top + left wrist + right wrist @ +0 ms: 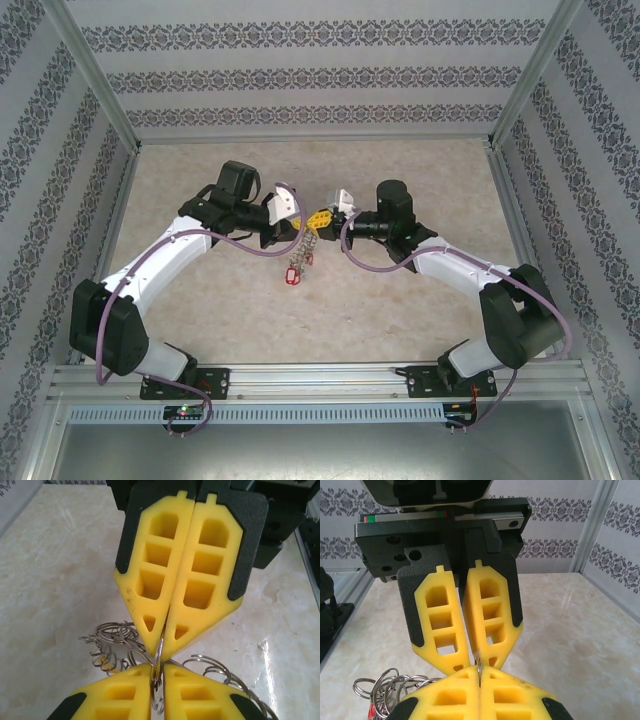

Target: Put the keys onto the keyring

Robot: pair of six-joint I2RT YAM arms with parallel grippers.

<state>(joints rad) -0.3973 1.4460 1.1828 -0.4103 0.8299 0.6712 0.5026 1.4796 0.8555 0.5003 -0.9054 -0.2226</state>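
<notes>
Yellow cut-out pads of the left gripper (156, 670) sit closest in the left wrist view, clenched on a thin grey wire keyring (157, 656) that stands upright between them. To their left, a loose bunch of coiled metal split rings (112, 640) hangs over the beige marbled table (55, 580). From the far side the right gripper (161, 649), also with yellow pads in black holders, is clamped on the same keyring, and its tips nearly touch the left gripper's. In the top view the two arms meet tip to tip around mid-table, slightly toward the far side. The keys (305, 248), small metal pieces ending in red plastic tags (293, 277), trail from that meeting point toward the near edge.
</notes>
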